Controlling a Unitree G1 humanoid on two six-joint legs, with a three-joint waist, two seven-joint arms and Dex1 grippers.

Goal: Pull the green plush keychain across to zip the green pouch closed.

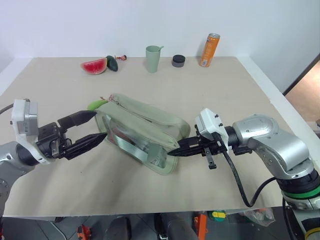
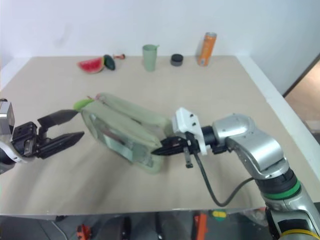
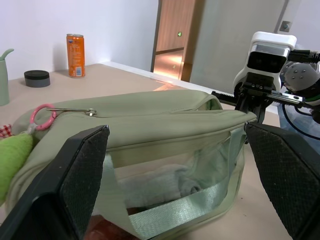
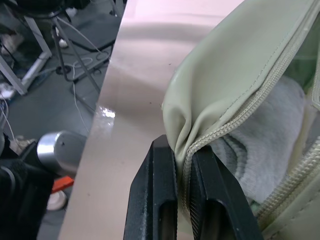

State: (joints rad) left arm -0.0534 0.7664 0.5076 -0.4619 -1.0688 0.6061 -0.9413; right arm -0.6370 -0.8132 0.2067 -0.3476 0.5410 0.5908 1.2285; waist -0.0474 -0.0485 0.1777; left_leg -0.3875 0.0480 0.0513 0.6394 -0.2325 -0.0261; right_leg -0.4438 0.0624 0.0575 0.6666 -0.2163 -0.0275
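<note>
The green pouch (image 1: 142, 131) is lying near the middle of the beige table (image 1: 220, 100), its clear window panel facing the robot. Through that panel something pale and towel-like is showing inside, with a reddish item lower down that is too unclear to name. The zipper along the top is standing open for most of its length.

The right gripper (image 1: 175, 150) is reaching in from the right, its two black fingers pressed together and pinching the pouch's fabric at the zipper end on the corner nearest that arm; the right wrist view is showing the sage fabric bunching between the fingers (image 4: 160, 200).

The green plush keychain (image 1: 96, 104) is sitting at the pouch's opposite end, on the far left corner, resting on the table against the bag. A pink cord loop (image 3: 42, 116) is joining it to the zipper pull.

The left gripper (image 1: 95, 126) is hovering just beside that end, its jaws spread wide and gripping nothing, the upper finger close to the keychain and the lower one near the window panel.

Along the far edge of the table, a watermelon slice toy (image 1: 94, 66) and a dark green avocado toy (image 1: 112, 63) are lying together, with a sage-green cup (image 1: 153, 59), a small dark round container (image 1: 178, 61) and an orange drink can (image 1: 210, 50) standing to their right, all well apart from the pouch.
</note>
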